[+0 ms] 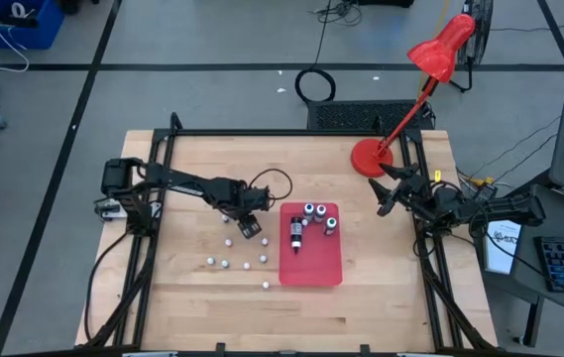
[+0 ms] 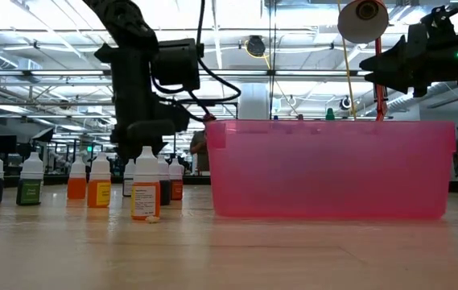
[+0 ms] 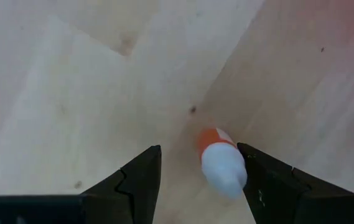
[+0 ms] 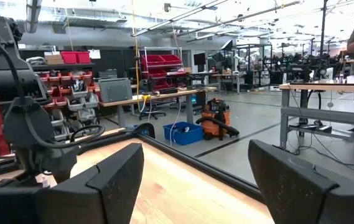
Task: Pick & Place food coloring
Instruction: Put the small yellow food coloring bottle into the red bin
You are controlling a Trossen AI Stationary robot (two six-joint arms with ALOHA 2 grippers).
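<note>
The food coloring bottles are small, with white caps and coloured bodies. Several stand loose on the wood [image 1: 224,264], in the low view as a row [image 2: 88,187]. Others sit in the red tray [image 1: 311,266], one lying down [image 1: 294,236]. My left gripper [image 1: 250,226] points down, open, over an orange bottle [image 3: 221,163]. That bottle's white cap shows between the fingers [image 3: 198,152], close beside one finger. In the low view the fingers [image 2: 146,133] hang just above the upright bottle [image 2: 146,196]. My right gripper [image 1: 386,190] waits open above the table's right side [image 4: 195,162].
The tray's pink wall [image 2: 333,169] stands just right of the loose bottles. A red desk lamp's base [image 1: 369,157] sits at the far right of the table. A tiny whitish bit [image 2: 153,218] lies by the orange bottle. Bare wood lies toward the near edge.
</note>
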